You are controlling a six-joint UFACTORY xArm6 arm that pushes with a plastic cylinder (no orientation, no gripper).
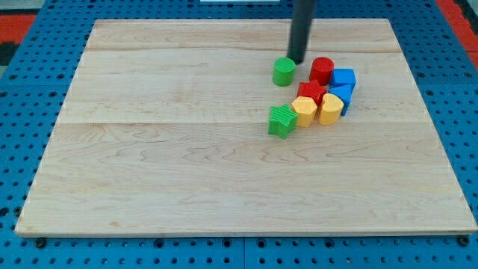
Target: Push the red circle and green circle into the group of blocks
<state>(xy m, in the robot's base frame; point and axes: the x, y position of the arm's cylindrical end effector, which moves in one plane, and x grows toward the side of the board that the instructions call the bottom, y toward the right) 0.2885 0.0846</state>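
The green circle point(283, 72) stands on the wooden board point(187, 164), just left of the group. The red circle point(322, 70) sits at the group's top, touching a blue block point(343, 78). My tip point(297, 61) is between the two circles, just above and to the right of the green circle, close to its edge. The group also holds a red star-like block point(311, 92), a second blue block point(342, 96), two yellow blocks point(304, 110) point(330, 107) and a green star block point(281, 120) at its lower left.
The board lies on a blue pegboard surface point(30, 90) that surrounds it on all sides. All blocks cluster in the board's upper right part.
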